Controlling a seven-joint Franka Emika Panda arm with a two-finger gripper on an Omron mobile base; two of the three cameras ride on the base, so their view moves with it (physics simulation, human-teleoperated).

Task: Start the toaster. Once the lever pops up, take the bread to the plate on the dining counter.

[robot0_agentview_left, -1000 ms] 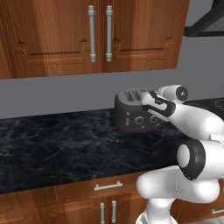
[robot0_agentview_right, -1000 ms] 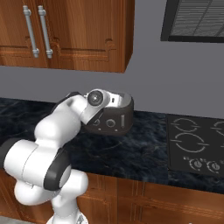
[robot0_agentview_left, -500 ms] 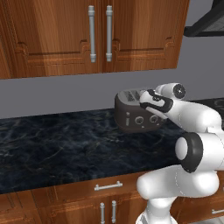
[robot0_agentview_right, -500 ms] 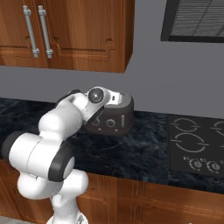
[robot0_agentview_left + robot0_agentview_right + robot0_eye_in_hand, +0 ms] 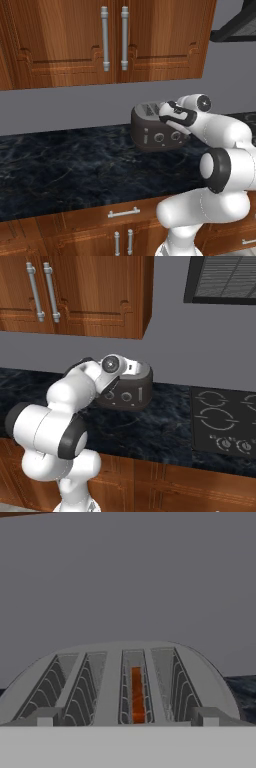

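Note:
The dark grey toaster (image 5: 152, 131) (image 5: 131, 390) stands at the back of the black counter against the grey wall. Its pale lever (image 5: 145, 135) (image 5: 139, 393) sits on the front face beside two round knobs. My gripper (image 5: 164, 112) (image 5: 127, 721) hovers just above the toaster's top, open, with nothing between its fingertips (image 5: 45, 718). The hand view looks along the four slots of the toaster (image 5: 115, 662). The bread (image 5: 137, 694) shows as an orange-brown strip sunk in the third slot from the left. The plate and the dining counter are out of view.
The black marbled counter (image 5: 65, 170) with wooden cabinet doors below runs left of the toaster. Upper wooden cabinets (image 5: 115, 40) hang above. A black cooktop (image 5: 222, 418) lies to the toaster's right, under a range hood (image 5: 222, 278).
The hand has risen a little and edged slightly over the toaster's top while the elbow lifted. The jaws have stayed open and the toaster has not moved.

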